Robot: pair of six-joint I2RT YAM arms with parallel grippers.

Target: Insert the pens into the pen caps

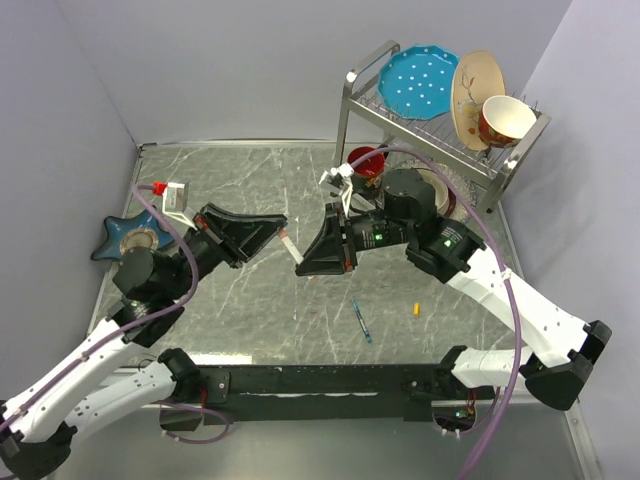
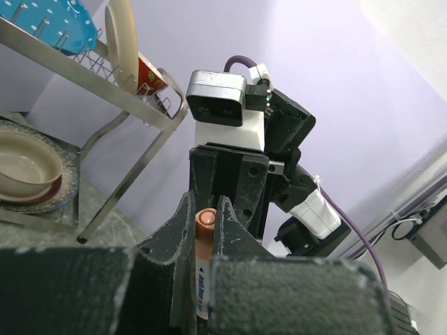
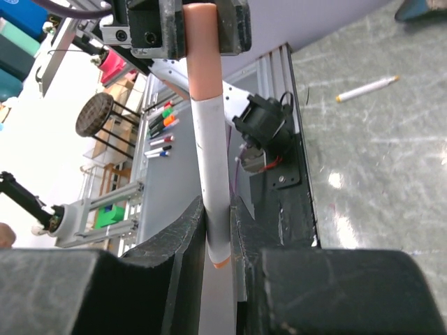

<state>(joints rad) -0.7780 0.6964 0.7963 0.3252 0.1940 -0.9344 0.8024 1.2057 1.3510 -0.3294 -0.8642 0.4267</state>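
A white pen with a red-orange pen cap on its end hangs in the air between my two grippers, above the table's middle. My left gripper is shut on the cap end; the orange cap shows between its fingers. My right gripper is shut on the white barrel, and the cap meets the barrel ahead of it. A blue-teal pen and a yellow-orange cap lie on the table near the front right. A second white pen lies on the table.
A metal dish rack with a blue plate, a cream plate and a red bowl stands at the back right. A red cup and a bowl sit below it. A blue star-shaped dish sits at the left.
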